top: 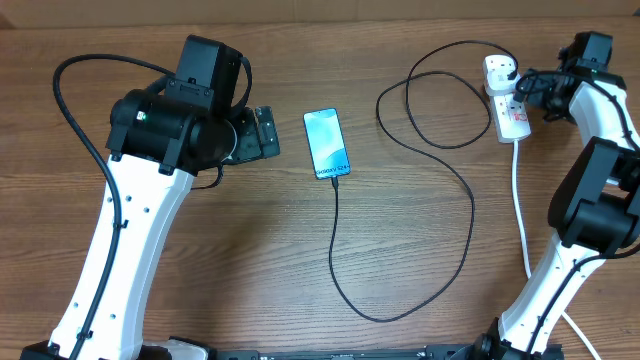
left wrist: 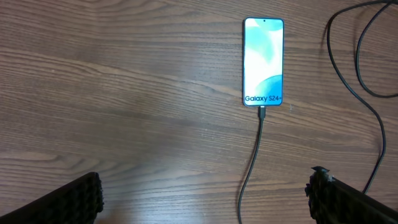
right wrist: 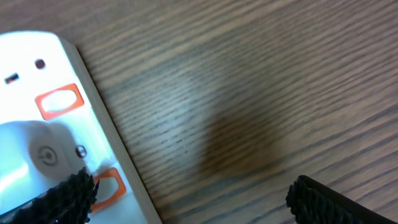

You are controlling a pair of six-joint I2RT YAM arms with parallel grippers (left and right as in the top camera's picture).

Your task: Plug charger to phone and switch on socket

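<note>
Table [top: 250, 250]: brown wood-grain top filling all three views; grain runs from 9 to 3 o'clock in the overhead view and slants toward 2 o'clock in the right wrist view; a pale sheen lies left of centre in the left wrist view; a dim shadow darkens the centre of the right wrist view. Pale tan strip [top: 300, 6]: borders the far edge at 12 o'clock, overhead view; its nature cannot be told.

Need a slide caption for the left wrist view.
Open left pincer above the table; phone screen-up, charger plugged into its bottom edge.
</note>
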